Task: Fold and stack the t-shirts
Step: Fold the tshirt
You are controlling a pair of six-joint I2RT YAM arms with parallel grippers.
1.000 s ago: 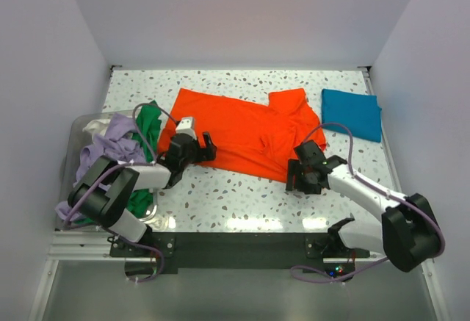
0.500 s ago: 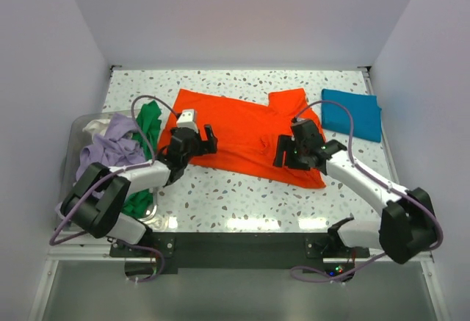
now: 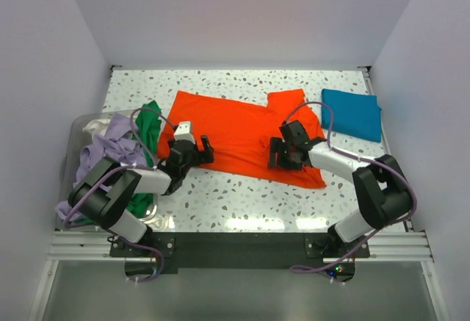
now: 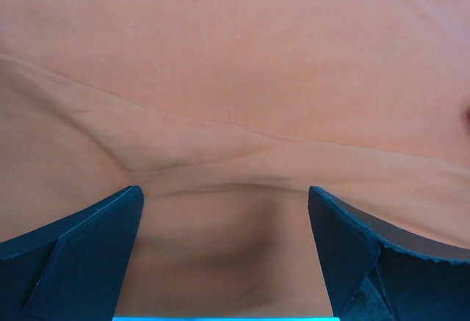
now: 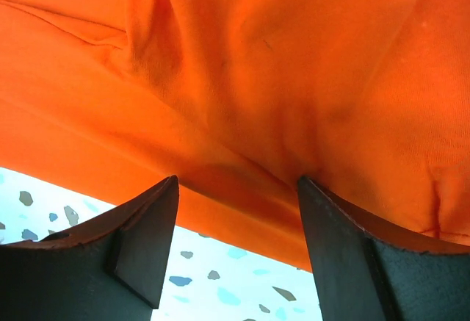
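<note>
Orange tee (image 3: pixel 235 126): left end effector (image 4: pixel 224 189) is held open, empty, at 8 o'clock edge; right end effector (image 5: pixel 238 179) likewise at 4 o'clock.

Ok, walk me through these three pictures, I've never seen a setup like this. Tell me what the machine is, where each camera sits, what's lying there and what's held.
The machine is two robot arms bolted at the near edge of a speckled table. The wide picture comes from a fixed camera above and behind them. The two close-ups come from cameras on the wrists, so the dark wedges at the bottom are each arm's own fingers.

An orange t-shirt lies spread in the middle. A folded teal t-shirt sits at the far right. A green tee, lavender tee and whitish tee are heaped in a bin on the left.

The left gripper and right gripper are both down at the orange shirt's near side, fingers apart with cloth between them. Nothing is clamped yet.
</note>
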